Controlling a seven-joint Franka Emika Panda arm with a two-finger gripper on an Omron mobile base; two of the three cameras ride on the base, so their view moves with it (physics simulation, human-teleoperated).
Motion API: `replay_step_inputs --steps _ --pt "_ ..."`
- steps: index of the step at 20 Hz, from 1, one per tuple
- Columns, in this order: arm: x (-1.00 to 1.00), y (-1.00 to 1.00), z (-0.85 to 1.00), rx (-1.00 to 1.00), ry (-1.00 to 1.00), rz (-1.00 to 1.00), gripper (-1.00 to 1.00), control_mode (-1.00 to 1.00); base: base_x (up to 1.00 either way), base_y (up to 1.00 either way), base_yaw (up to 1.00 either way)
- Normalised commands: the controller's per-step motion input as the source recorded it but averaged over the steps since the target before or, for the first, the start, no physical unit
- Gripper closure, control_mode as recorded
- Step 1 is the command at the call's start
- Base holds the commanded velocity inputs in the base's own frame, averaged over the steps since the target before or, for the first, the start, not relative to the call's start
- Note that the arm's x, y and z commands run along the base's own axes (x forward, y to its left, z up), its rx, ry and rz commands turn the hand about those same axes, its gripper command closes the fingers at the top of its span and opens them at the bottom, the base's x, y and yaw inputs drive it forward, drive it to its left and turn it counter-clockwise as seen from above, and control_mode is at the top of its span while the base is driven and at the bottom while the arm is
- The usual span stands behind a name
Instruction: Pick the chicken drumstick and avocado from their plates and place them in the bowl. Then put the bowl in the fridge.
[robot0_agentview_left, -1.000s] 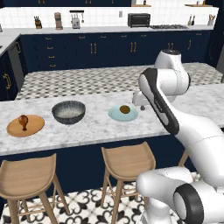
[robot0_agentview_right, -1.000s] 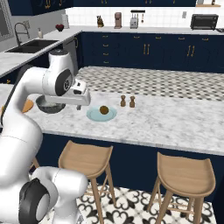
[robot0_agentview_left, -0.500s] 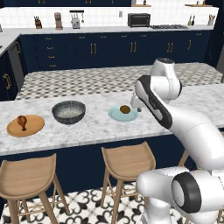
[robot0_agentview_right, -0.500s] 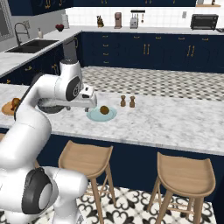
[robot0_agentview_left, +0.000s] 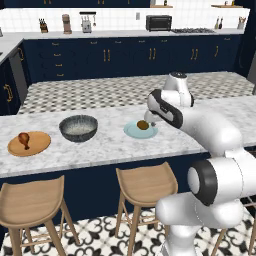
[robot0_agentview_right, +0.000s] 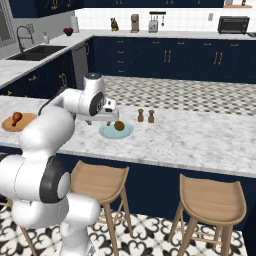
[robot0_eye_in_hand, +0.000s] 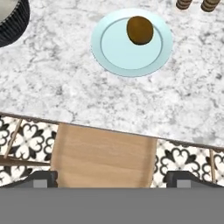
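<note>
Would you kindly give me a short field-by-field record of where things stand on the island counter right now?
avocado: lying on the pale blue plate, off its centre
chicken drumstick: on the wooden plate
bowl: between the two plates, nothing seen inside
claw: open, holding nothing, above the counter edge near the blue plate
shakers: two, just beyond the blue plate
task progress: neither food moved yet
</note>
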Motion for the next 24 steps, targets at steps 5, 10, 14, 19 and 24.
replay_step_inputs --steps 5,10,14,19,24 --pt "0.59 0.0 -0.16 -0.02 0.0 0.01 -1.0 -1.0 0.0 0.0 0.0" --pt "0.26 0.0 -0.2 -0.06 -0.01 0.01 -1.0 -1.0 0.0 0.0 0.0" --pt "0.48 0.0 -0.4 -0.04 -0.05 0.02 -1.0 -1.0 0.0 0.0 0.0" --pt "0.67 0.0 -0.3 0.0 0.0 0.0 -1.0 -1.0 0.0 0.0 0.0" --pt "0.8 0.0 -0.19 0.0 0.0 0.0 -1.0 -1.0 0.0 0.0 0.0"
